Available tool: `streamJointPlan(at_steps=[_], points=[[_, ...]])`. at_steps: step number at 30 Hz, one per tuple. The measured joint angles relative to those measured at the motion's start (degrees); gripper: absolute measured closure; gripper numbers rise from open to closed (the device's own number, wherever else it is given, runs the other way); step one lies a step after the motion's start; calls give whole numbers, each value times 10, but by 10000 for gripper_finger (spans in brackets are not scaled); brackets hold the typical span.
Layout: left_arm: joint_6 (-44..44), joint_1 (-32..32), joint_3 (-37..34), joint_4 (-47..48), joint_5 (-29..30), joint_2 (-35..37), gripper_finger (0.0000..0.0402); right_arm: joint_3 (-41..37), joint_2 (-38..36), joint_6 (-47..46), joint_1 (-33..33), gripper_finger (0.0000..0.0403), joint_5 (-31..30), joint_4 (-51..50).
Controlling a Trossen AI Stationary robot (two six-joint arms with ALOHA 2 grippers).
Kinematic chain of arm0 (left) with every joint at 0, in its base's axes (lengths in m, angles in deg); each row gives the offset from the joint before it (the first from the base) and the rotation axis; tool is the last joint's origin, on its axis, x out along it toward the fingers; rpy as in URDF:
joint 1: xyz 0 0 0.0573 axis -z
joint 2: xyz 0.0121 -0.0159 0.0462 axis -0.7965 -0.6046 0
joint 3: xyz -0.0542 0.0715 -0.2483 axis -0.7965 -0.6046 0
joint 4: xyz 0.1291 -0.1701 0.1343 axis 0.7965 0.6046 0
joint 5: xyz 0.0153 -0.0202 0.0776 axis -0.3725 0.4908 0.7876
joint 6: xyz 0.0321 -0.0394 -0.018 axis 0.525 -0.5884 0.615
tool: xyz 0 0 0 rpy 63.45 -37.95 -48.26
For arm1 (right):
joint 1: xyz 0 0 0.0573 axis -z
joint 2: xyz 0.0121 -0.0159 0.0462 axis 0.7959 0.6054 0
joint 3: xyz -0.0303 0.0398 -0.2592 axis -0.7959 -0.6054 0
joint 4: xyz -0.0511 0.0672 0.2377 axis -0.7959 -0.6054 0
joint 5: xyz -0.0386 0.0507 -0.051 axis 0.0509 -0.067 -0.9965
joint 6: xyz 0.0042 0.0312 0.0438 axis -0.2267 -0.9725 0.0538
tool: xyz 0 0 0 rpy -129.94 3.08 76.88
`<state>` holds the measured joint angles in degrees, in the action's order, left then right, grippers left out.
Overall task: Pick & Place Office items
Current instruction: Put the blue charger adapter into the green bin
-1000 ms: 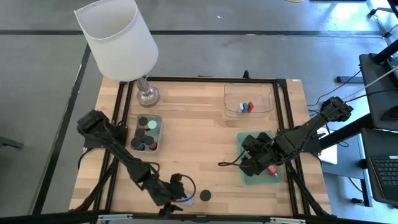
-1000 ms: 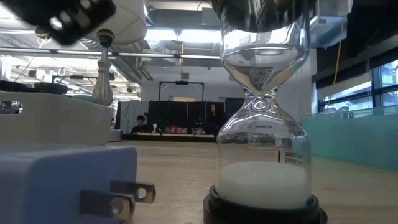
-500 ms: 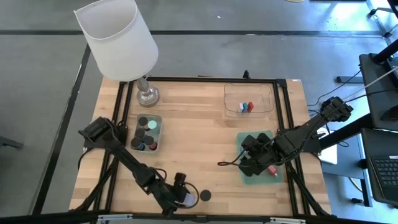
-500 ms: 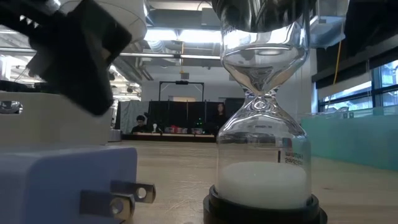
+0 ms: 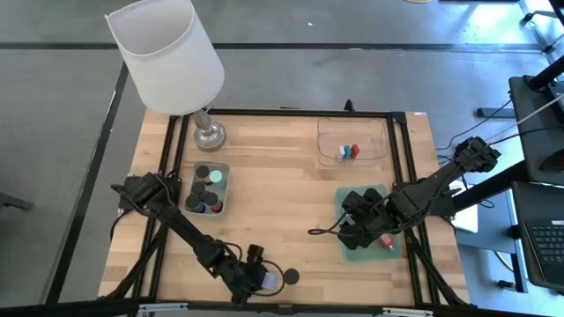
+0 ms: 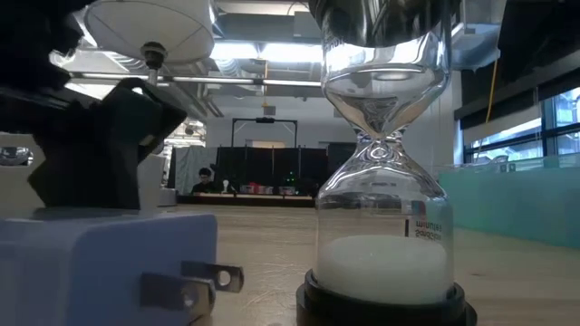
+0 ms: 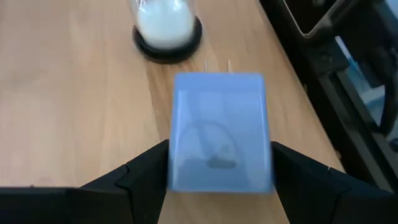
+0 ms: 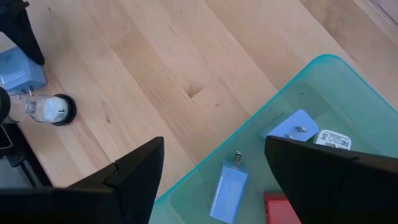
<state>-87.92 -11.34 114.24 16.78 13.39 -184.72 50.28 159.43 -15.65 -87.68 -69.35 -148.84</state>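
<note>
- While the left gripper (image 7: 217, 186) sits at the table's six o'clock edge, its fingers bracket a lilac-blue plug block (image 7: 219, 130), touching its sides.
- Just beyond the block's prongs stands a sand timer (image 7: 166, 28).
- At four o'clock, the right gripper (image 8: 214, 180) hovers part-open and empty over the green tray (image 8: 323, 93) holding more plug blocks (image 8: 225, 186).

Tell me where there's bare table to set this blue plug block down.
Bare wood runs mid-table between the small tray of caps and the teal tray, below the clear tray. It's crowded at the near edge: the hourglass stands beside the left gripper and blue plug block.
</note>
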Motion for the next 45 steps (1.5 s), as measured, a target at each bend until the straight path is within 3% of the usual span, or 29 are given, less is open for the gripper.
streamJointPlan(at_steps=[6,13,17,21,25,30,40,45], points=[[-3,5,0,-4,19,-4,148,0,0,0,0,121,0,0],[-8,-1,0,-31,35,-4,196,0,0,0,0,121,0,0],[-50,0,0,-37,44,9,196,0,0,-9,0,121,5,6],[-76,2,0,-33,110,44,196,0,0,-37,0,121,5,17],[-45,5,0,-11,175,96,196,0,0,-51,0,121,5,40],[30,-2,0,40,191,172,194,0,0,-51,0,121,-4,81],[159,-74,0,49,389,233,192,0,0,-8,22,121,-142,230],[185,-114,0,46,421,233,191,0,0,24,67,118,-143,321]])
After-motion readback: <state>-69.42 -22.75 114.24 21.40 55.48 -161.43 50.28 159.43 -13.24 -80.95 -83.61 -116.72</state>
